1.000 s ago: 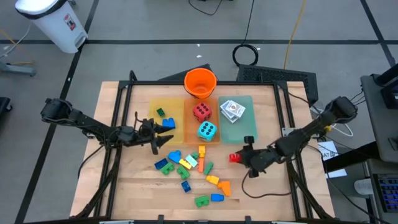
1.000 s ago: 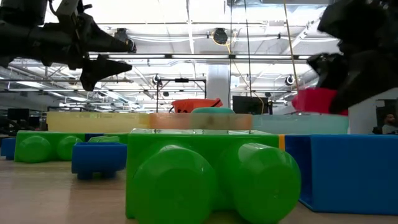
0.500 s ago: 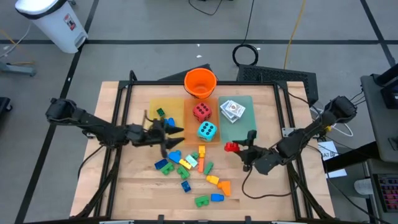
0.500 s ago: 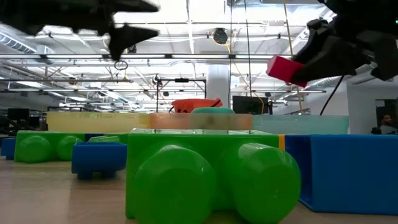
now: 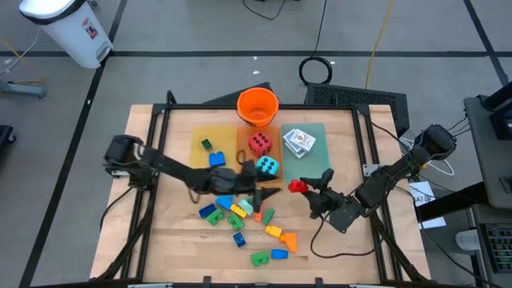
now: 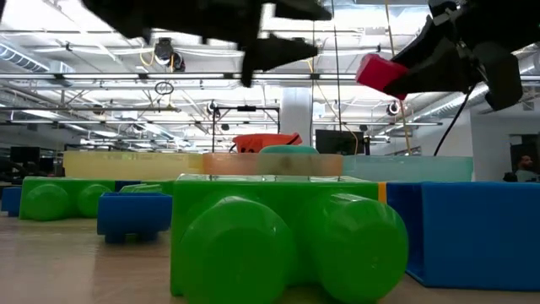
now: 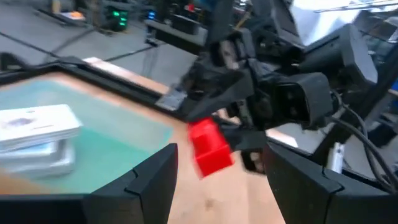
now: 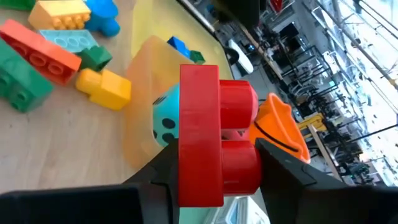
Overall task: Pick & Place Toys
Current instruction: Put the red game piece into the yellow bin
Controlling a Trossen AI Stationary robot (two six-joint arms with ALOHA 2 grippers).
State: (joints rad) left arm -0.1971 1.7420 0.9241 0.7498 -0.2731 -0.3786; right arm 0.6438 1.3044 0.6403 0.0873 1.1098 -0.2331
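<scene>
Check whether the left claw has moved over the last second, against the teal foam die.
Yes. In the high view the left claw has swept rightward along the table and now sits just below the teal foam die.

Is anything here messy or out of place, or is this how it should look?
Mostly loose bricks lie scattered on the bare table, off the trays, some tipped at odd angles. The right gripper holds a red brick in the air. Nothing looks broken or spilled.
</scene>
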